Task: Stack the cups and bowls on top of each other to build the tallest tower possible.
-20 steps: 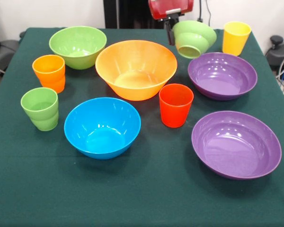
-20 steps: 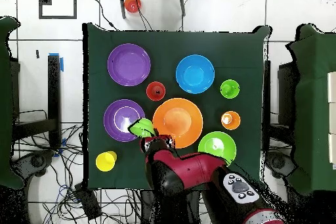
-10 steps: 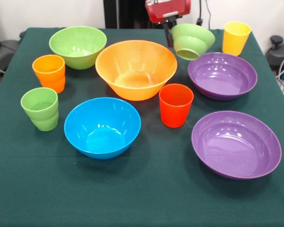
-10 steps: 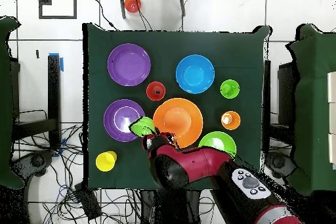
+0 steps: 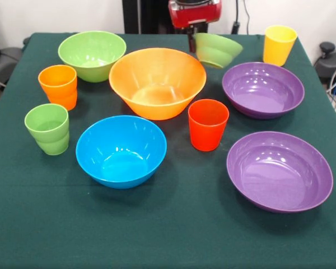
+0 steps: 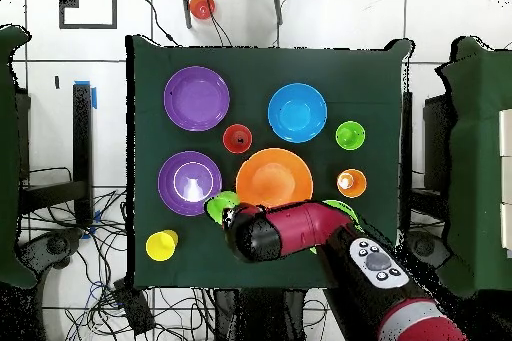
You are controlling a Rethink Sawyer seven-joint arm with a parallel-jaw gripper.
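- My tool (image 5: 191, 40) hangs over the far side of the green-cloth surface (image 5: 173, 224), under my red arm housing (image 5: 194, 11).
- It is pinching the rim of the small glossy light-green plastic bowl (image 5: 215, 49), which sits tilted and lifted, just behind the rim of the large glossy orange plastic bowl (image 5: 157, 81).
- From the overhead view only a sliver of that small bowl (image 6: 219, 206) peeks out from under my arm (image 6: 300, 232), between the orange bowl (image 6: 273, 179) and one wide shallow purple plastic bowl (image 6: 190, 182).
- No tower here: every other bowl and cup stands alone, open side up, on the cloth.
- The medium light-green plastic bowl (image 5: 92, 54) stands at the far left in the front view, near the orange one.
- The medium blue plastic bowl (image 5: 121, 150) sits in front of the orange bowl, apart from it.
- The far purple bowl (image 5: 262, 88) sits just below the yellow tapered plastic cup (image 5: 278, 44); the second purple bowl (image 5: 279, 170) lies nearer the camera, on the right.
- The red plastic cup (image 5: 208, 124) stands between the orange bowl, the blue bowl and the purple pair.
- The orange plastic cup (image 5: 59, 86) and the light-green plastic cup (image 5: 48, 128) stand along the left, one behind the other.
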